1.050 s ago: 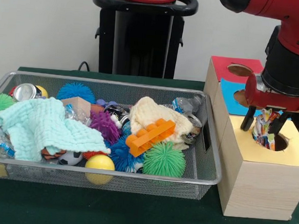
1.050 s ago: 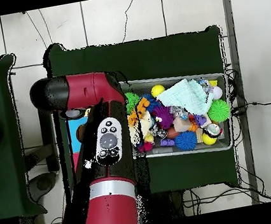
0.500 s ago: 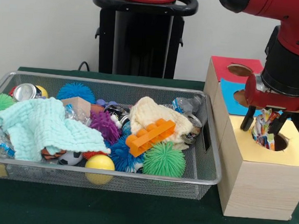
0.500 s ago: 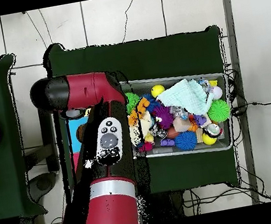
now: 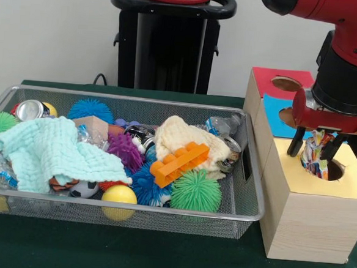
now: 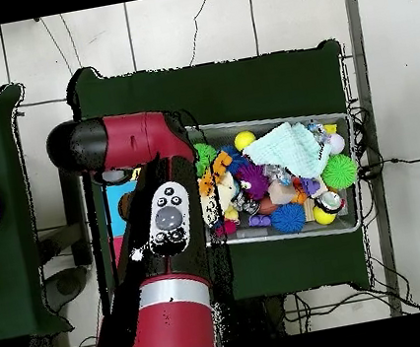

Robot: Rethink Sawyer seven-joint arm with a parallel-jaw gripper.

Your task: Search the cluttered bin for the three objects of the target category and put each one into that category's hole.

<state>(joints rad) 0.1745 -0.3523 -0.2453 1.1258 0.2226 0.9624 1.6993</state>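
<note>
In the front view my gripper (image 5: 312, 157) hangs over the round hole (image 5: 330, 169) in the yellow top of the wooden box (image 5: 311, 211), at the right. It is shut on a crumpled colourful wrapper (image 5: 312, 154), whose lower end dips into the hole. The wire bin (image 5: 246, 213) to the left holds the clutter: an orange toy brick (image 5: 179, 163), spiky balls, a crushed can (image 5: 31, 109), a mint cloth (image 5: 51, 153) and a cream cloth (image 5: 181, 136). From overhead the red arm (image 6: 166, 239) covers the gripper and the box.
Behind the yellow section the box has a blue section (image 5: 281, 115) and a red section (image 5: 280, 81), each with its own hole. The bin's right wall stands close against the box. A dark green cloth (image 5: 127, 253) covers the table.
</note>
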